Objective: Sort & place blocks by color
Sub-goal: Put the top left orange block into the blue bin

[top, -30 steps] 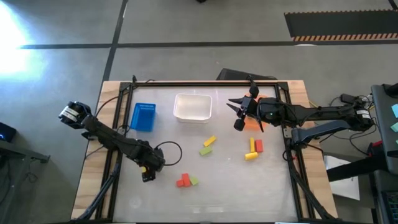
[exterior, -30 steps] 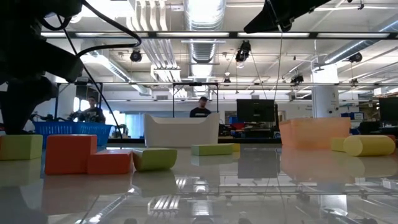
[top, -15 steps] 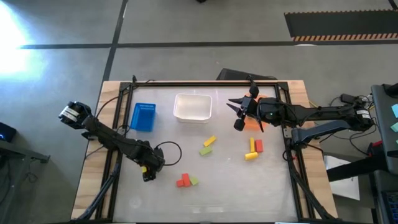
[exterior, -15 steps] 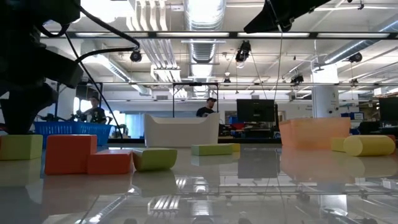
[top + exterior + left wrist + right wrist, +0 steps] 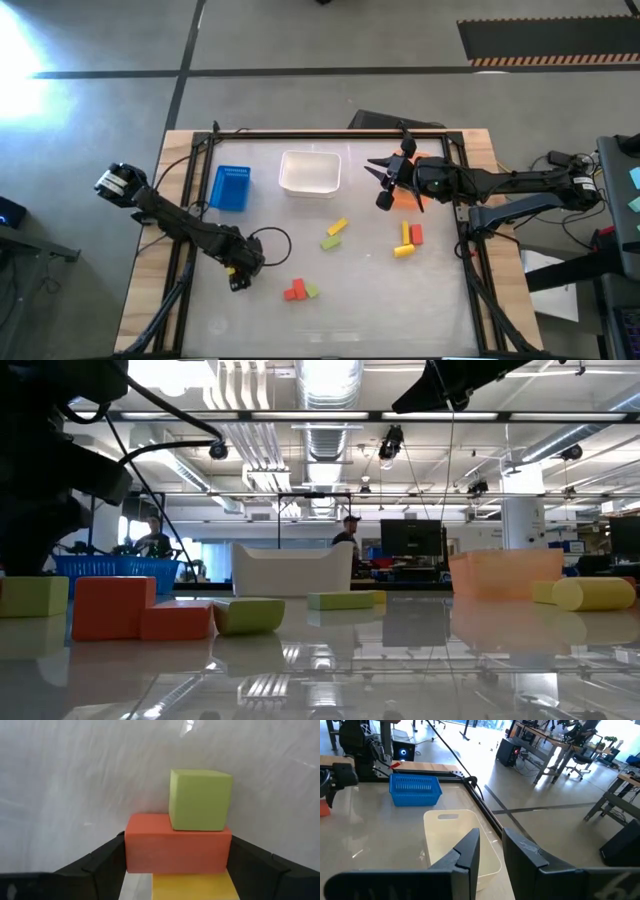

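Table: three bins. Left end effector straddles red block; right end effector ajar.

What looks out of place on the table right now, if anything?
Nothing looks spilled or damaged. The blocks simply lie loose in small mixed-colour clusters, unsorted, while the blue bin and white bin sit upright.

The left arm reaches low over the counter's near-left part, its hand with fingers spread apart (dark tips flanking the wrist view), while the right hand hangs raised, fingers narrowly parted.
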Controlling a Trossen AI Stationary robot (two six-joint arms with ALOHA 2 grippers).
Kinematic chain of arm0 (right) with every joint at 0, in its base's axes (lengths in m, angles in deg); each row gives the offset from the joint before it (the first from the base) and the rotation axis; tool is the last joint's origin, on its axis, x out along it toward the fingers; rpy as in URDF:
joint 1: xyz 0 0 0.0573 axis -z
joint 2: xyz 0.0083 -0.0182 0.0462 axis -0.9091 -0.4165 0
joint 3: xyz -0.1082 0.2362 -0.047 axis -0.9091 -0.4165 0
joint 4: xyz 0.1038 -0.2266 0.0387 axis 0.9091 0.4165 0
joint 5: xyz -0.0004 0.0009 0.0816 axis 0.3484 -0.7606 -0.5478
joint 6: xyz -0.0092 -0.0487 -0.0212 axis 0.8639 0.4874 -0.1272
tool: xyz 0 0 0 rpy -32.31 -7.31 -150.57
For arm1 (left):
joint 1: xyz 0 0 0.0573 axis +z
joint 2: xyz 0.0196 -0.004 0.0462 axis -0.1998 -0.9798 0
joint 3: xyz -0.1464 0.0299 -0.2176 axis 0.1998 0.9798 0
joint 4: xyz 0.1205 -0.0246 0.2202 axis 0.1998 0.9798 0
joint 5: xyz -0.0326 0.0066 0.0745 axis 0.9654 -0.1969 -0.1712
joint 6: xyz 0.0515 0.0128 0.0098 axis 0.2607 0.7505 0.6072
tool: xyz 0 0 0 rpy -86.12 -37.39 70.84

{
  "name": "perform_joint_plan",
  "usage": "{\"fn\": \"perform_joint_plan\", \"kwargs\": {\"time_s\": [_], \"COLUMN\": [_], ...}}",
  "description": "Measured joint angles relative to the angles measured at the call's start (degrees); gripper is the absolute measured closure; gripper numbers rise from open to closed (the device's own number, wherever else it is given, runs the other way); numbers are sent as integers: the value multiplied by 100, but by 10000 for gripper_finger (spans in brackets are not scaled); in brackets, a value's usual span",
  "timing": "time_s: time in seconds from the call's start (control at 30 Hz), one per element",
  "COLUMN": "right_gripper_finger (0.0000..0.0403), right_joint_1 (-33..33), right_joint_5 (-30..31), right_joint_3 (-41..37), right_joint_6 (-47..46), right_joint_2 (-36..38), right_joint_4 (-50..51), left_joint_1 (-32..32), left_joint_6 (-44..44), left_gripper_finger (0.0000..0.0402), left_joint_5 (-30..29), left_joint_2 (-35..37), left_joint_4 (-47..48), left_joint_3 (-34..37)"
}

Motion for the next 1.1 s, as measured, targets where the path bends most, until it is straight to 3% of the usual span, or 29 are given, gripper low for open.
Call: {"fn": "perform_joint_plan", "kwargs": {"time_s": [0.13, 0.27, 0.6, 0.83, 1.1], "right_gripper_finger": [330, 330, 330, 330, 330], "right_joint_1": [0, 0, 0, 0, 0], "right_joint_5": [0, 0, 0, 0, 0], "right_joint_3": [0, 0, 0, 0, -4], "right_joint_6": [-2, -2, -14, -76, -153], "right_joint_2": [0, 0, 0, 0, 9], "right_joint_4": [0, 0, 0, 89, 400], "left_joint_1": [2, 4, 260, 722, 1644], "left_joint_6": [2, 0, 170, 1022, 2579], "left_gripper_finger": [130, 130, 123, 120, 119], "left_joint_5": [45, 50, -107, -452, -575], "left_joint_2": [-2, 0, 3, 5, -30], "left_joint_4": [157, 941, 2295, 2397, 2664], "left_joint_3": [-190, -644, -2409, -3373, -3796]}}
